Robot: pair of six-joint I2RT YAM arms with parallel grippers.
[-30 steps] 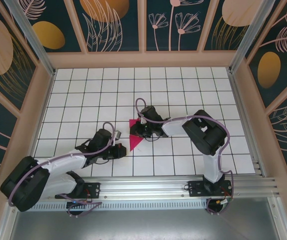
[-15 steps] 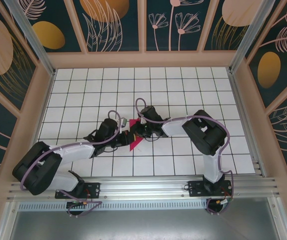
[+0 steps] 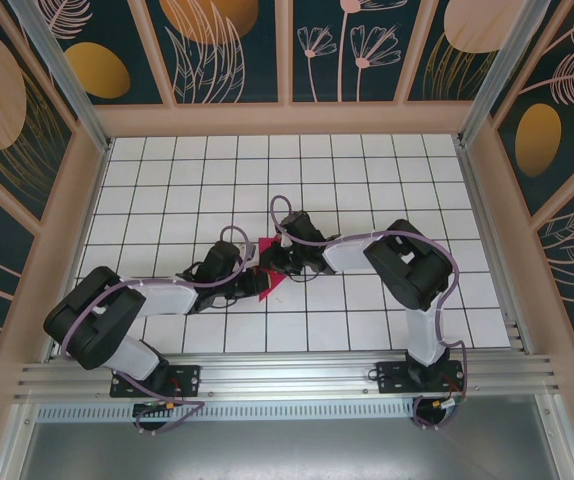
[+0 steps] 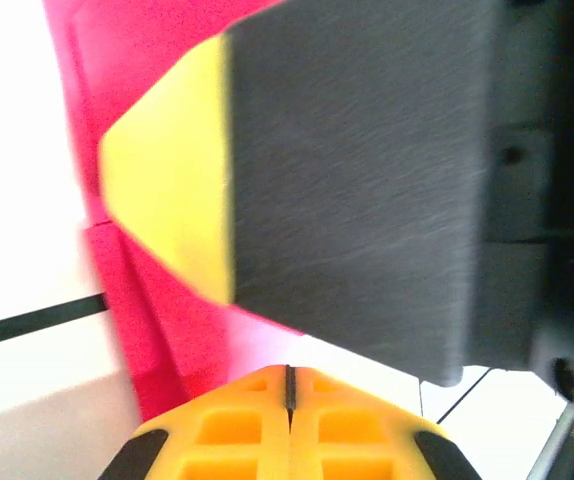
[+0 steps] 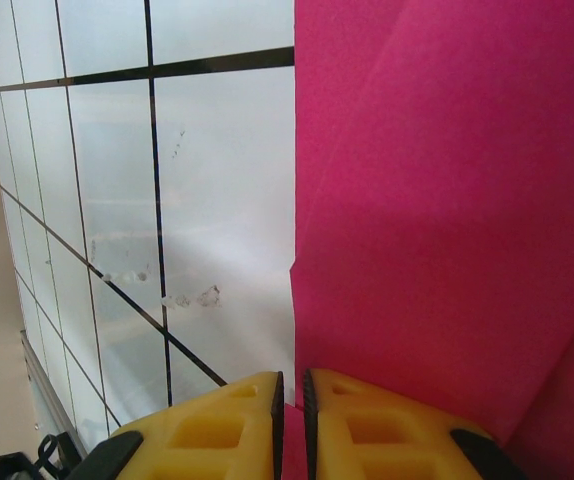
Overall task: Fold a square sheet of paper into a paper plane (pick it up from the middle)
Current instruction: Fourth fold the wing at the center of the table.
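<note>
Nearest of all is a long metal rail (image 3: 297,375) at the front edge of the desk (image 3: 167,180). Both arms are bolted to it. The left arm (image 3: 107,320) bends low and reaches to the right. The right arm (image 3: 412,270) stands up, bends at the elbow and reaches to the left. The two arms meet near the middle of the desk, a bit closer to the front than to the back.

The pink paper (image 3: 267,288) lies flat on the white tiles just there. It is folded into a pointy shape, and the two sets of fingers sit on top of it, so just its corners poke out.

The left fingers (image 3: 252,275) are at the left side of the paper. In the left wrist view the left fingers (image 4: 287,385) are yellow and shut tight, with only a thin dark line where they meet. Nothing is held in them. The pink paper (image 4: 157,310) is just past their tips. A big grey finger with a yellow tip (image 4: 347,180) from the other arm is very close in front, over the paper.

The right fingers (image 3: 279,262) are at an edge of the paper. In the right wrist view the right fingers (image 5: 292,420) are almost together, with a thin slit between them, and pink shows in the slit. I cannot tell if they pinch the paper or just sit over it. The pink paper (image 5: 447,200) spreads out past them, with one pink layer lying over another.

Farther back the desk is white squares with black lines. Dark blue walls (image 3: 227,50) with drawn leaves and flowers stand around it.
</note>
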